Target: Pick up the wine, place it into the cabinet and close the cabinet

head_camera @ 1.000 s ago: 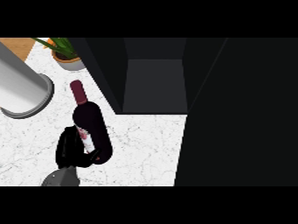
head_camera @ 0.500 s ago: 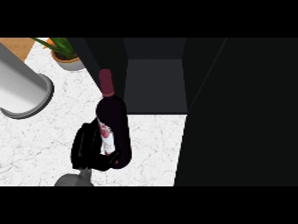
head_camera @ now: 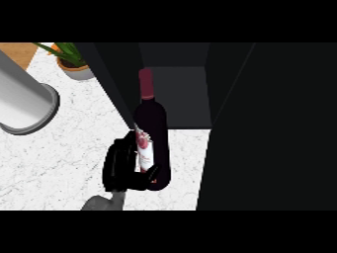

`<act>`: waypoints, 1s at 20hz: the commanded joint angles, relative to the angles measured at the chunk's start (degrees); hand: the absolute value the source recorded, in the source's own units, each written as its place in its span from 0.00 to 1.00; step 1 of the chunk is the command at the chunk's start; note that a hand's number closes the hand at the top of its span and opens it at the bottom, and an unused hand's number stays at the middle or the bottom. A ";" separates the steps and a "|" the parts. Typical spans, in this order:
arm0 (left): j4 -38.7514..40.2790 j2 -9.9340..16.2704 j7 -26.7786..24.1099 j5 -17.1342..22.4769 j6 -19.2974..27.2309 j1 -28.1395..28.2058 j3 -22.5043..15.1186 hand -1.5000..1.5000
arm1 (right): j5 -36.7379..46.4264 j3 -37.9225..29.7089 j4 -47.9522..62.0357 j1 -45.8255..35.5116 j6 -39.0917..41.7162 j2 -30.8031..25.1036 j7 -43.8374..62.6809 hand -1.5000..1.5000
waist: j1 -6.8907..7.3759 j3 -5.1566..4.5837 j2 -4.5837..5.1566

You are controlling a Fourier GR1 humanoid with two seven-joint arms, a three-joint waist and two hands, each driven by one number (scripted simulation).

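The one hand in view (head_camera: 121, 168), at six o'clock, was curled round the lower body of the wine bottle (head_camera: 151, 123), neck pointing to twelve o'clock into the open cabinet (head_camera: 178, 99). Glass: likely heavy, slippery, breakable; low grip suits it.

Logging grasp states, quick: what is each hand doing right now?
Left hand: fingers curled round the wine bottle, holding it at the open cabinet.
Right hand: not in view.
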 commanded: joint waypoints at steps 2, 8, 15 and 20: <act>9.09 -0.02 -3.86 5.57 1.48 -6.16 -1.20 1.00 | -5.62 -4.12 -1.06 -1.42 0.82 -1.43 1.15 0.00 | -0.10 -0.01 0.09; 16.89 -0.02 -9.44 8.42 2.69 -9.64 -3.28 1.00 | -4.77 -3.07 -1.18 2.17 2.47 -0.82 -1.92 0.00 | -0.17 -0.01 0.08; 20.65 -0.02 -14.56 13.16 3.08 -13.98 -6.62 1.00 | 0.45 1.55 2.74 -0.34 0.07 1.62 -2.24 0.00 | -0.09 -0.02 0.08; 20.62 -0.02 -12.22 17.05 8.78 -20.91 -7.57 1.00 | -3.62 -3.63 3.61 -2.04 1.03 -0.27 -2.69 0.00 | -0.06 -0.01 0.05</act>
